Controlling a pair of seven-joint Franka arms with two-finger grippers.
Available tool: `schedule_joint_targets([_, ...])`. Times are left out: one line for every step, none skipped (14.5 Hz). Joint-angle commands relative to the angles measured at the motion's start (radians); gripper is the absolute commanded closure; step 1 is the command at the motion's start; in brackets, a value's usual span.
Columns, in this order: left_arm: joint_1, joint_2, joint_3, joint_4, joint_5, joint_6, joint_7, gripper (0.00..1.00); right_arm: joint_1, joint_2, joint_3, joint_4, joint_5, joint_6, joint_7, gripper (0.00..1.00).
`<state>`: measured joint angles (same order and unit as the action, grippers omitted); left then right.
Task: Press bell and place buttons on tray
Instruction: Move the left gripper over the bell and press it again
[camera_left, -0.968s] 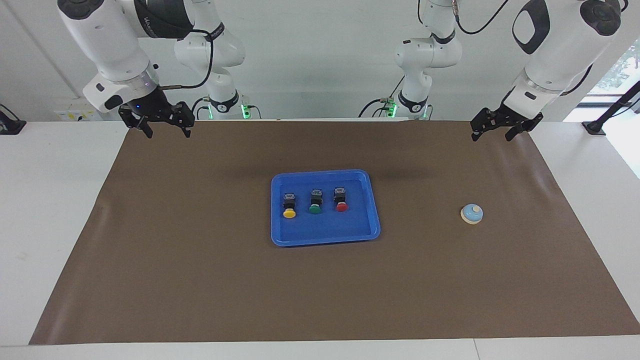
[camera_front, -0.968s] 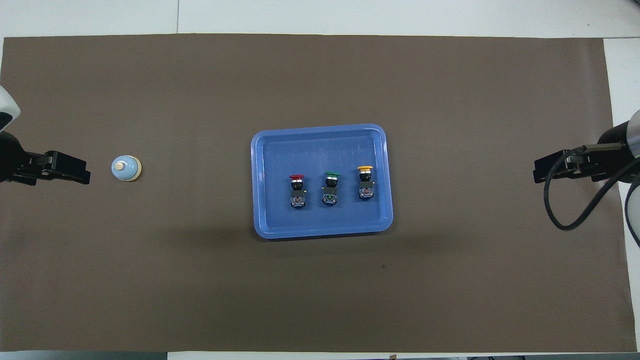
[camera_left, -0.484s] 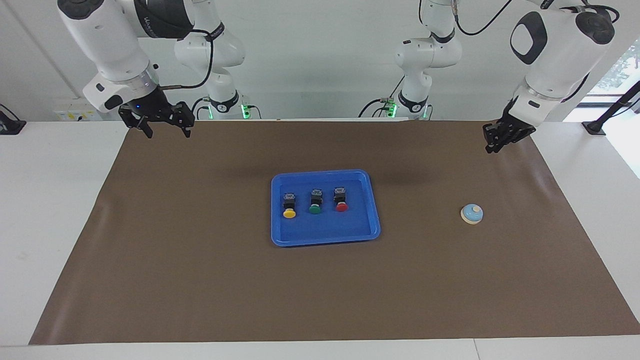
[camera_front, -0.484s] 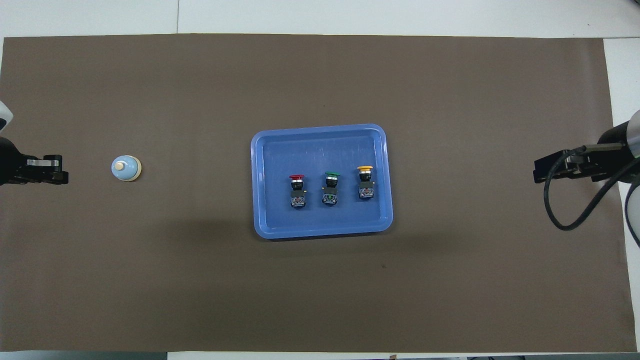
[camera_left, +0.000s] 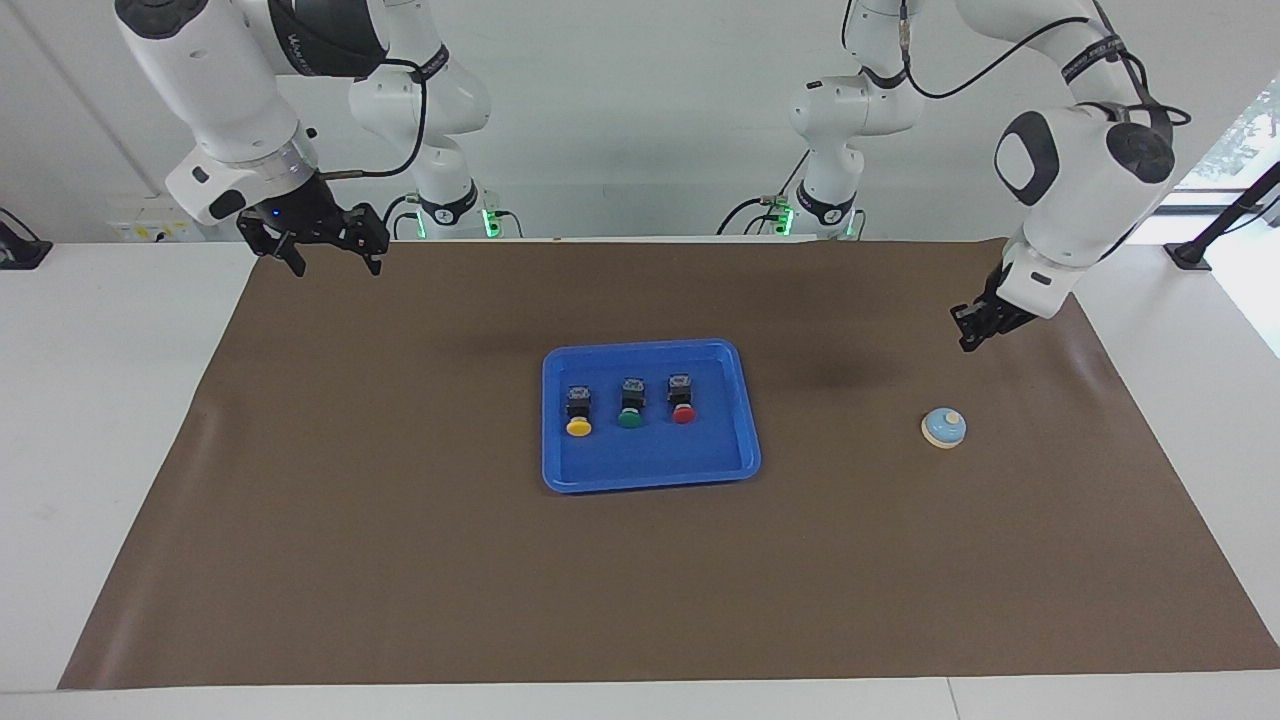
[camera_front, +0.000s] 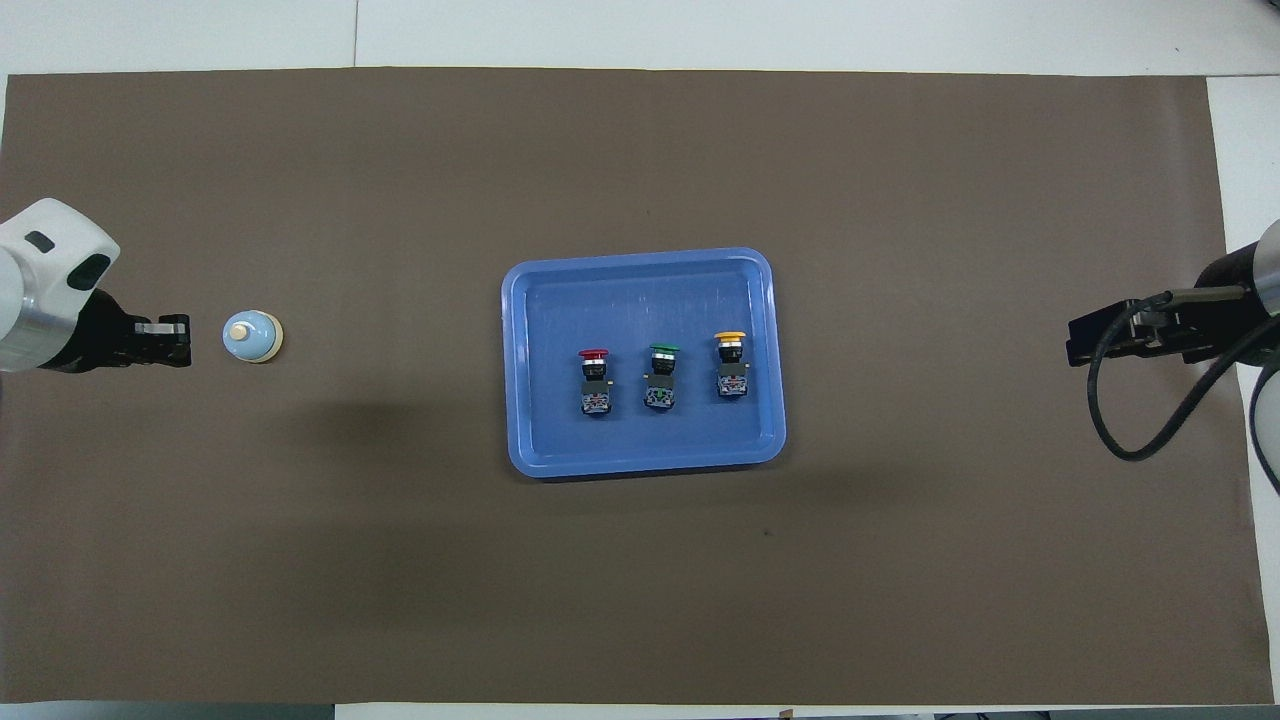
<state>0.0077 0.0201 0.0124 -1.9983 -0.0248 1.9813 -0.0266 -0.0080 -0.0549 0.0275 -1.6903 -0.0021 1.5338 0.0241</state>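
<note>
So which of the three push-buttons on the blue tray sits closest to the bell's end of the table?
The red-capped black push-button: it ends the row toward the small light-blue dome bell; green is middle, yellow last.

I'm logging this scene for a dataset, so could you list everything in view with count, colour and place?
tray: one, bright blue, middle of the mat.
buttons: three, black bodies, in a row on the tray; yellow cap toward the right arm's end, green cap in the middle, red cap toward the left arm's end.
bell: one, light blue with cream rim and pale orange knob, on the mat toward the left arm's end.
mat: one, brown, covering most of the table.
table: one, white, under the mat.
left gripper: one, black, fingers together, in the air over the mat near the bell, not touching it.
right gripper: one, black, open, waiting over the mat's edge at its own end.
</note>
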Motion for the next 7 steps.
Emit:
schedule_joint_targets([0.008, 0.067, -0.002, -0.025, 0.009, 0.146, 0.031, 1.00, -0.017, -0.005, 0.009, 0.001, 0.019, -0.014, -0.012, 0.00])
schedule_joint_targets([0.009, 0.093, 0.000, -0.031, 0.011, 0.190, 0.033, 1.00, -0.017, -0.005, 0.009, 0.001, 0.019, -0.014, -0.012, 0.00])
schedule_joint_targets([0.011, 0.113, 0.000, -0.031, 0.025, 0.214, 0.033, 1.00, -0.017, -0.005, 0.009, 0.001, 0.019, -0.014, -0.012, 0.00])
schedule_joint_targets([0.018, 0.132, 0.000, -0.031, 0.051, 0.229, 0.033, 1.00, -0.017, -0.005, 0.009, 0.001, 0.019, -0.014, -0.012, 0.00])
schedule_joint_targets([0.021, 0.141, 0.000, -0.037, 0.054, 0.244, 0.033, 1.00, -0.017, -0.005, 0.009, 0.000, 0.019, -0.014, -0.012, 0.00])
schedule_joint_targets([0.028, 0.139, 0.000, -0.060, 0.055, 0.272, 0.034, 1.00, -0.017, -0.005, 0.009, 0.001, 0.019, -0.014, -0.012, 0.00])
schedule_joint_targets([0.026, 0.138, 0.000, -0.085, 0.055, 0.302, 0.031, 1.00, -0.017, -0.005, 0.009, 0.000, 0.019, -0.014, -0.012, 0.00])
